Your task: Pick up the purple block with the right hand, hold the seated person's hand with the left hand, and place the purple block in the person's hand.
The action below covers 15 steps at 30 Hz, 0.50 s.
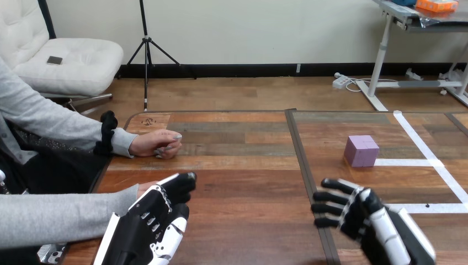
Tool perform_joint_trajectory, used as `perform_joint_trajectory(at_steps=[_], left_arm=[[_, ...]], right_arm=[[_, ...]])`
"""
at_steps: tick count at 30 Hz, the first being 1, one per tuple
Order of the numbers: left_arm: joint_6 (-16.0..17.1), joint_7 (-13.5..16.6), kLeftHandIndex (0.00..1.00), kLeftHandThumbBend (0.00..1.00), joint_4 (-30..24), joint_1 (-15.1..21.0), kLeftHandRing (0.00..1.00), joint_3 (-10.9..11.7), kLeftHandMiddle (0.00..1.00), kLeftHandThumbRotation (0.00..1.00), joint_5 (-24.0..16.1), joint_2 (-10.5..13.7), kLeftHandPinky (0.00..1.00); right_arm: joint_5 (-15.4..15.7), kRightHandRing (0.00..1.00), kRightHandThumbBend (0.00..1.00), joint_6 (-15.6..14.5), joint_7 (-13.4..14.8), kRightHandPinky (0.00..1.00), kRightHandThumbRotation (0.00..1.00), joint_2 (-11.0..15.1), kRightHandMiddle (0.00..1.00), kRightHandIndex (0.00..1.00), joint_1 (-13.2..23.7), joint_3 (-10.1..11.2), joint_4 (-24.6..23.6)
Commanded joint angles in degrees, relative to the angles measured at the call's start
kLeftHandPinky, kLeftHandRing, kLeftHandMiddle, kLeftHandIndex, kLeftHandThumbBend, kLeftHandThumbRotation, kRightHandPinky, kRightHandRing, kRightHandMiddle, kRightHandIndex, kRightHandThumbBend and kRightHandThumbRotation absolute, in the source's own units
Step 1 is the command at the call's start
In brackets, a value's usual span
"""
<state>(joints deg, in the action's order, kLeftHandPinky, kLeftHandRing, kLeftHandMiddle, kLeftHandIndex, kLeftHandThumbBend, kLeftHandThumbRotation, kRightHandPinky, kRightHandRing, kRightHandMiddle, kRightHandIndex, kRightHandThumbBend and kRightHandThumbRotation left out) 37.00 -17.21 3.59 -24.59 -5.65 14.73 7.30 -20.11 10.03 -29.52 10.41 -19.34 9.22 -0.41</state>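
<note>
Wooden plank table is carrying a small matte purple cube block, sitting untouched toward its far right corner beside white tape lines.
Right hand is hovering at the near edge, fingers spread and empty; the block is lying straight ahead of it, apart, making it much the nearer hand. Left hand is lying over the person's nearer hand by the left edge; whether it is gripping cannot be told.
</note>
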Motion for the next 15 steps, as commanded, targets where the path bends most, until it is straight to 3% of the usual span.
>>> perform_joint_trajectory(at_steps=[1, 15], left_arm=[[3.1, -0.5, 0.67, 0.16, 1.4, 3.8, 0.80, 0.7, 0.78, 0.26, 0.3, -2.6, 0.76], [3.8, -3.6, 0.66, 0.14, 2.3, 4.2, 0.80, 0.5, 0.75, 0.21, 4.7, -2.7, 0.75]], right_arm=[[0.2, 0.69, 0.77, 2.6, 0.1, 0.61, 0.75, 1.8, 0.71, 0.72, 7.6, 1.6, 1.0], [3.4, 0.66, 0.84, 6.5, 1.7, 0.57, 0.76, 3.7, 0.68, 0.68, 14.5, 2.1, 4.6]])
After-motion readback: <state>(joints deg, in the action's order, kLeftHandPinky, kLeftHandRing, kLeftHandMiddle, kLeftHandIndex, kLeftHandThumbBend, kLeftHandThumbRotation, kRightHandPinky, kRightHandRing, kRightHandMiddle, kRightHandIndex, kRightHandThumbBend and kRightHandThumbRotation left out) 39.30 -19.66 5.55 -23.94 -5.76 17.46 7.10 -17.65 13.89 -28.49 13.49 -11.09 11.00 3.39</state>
